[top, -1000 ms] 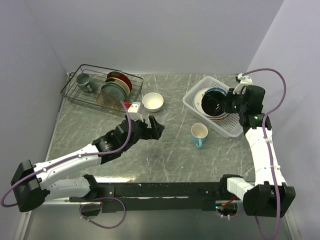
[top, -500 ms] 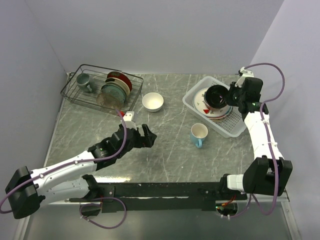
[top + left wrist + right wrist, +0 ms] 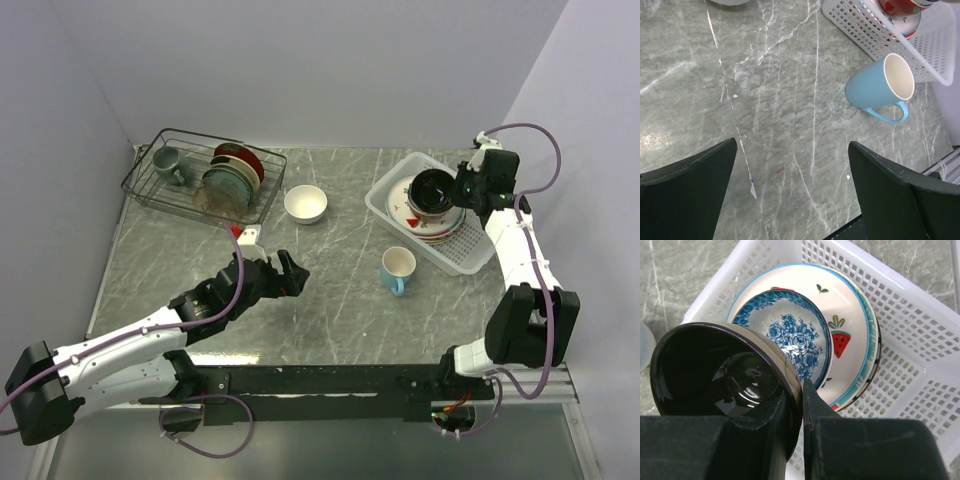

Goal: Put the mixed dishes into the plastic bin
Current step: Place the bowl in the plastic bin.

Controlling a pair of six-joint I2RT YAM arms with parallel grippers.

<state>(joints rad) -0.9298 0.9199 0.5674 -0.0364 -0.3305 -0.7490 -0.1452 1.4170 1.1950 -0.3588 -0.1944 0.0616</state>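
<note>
The right gripper (image 3: 799, 395) pinches the dark bowl (image 3: 715, 365) by its rim, tilted over the blue-flowered bowl (image 3: 795, 337) in the far-right-corner plastic bin (image 3: 920, 330).

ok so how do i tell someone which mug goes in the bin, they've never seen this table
Find the white plastic bin on the right side of the marble table. Just off its near-left side, alone on the bare tabletop, sits the light blue mug, cream inside. The only other mug is grey-green and sits in the black wire rack at the far left.
</note>
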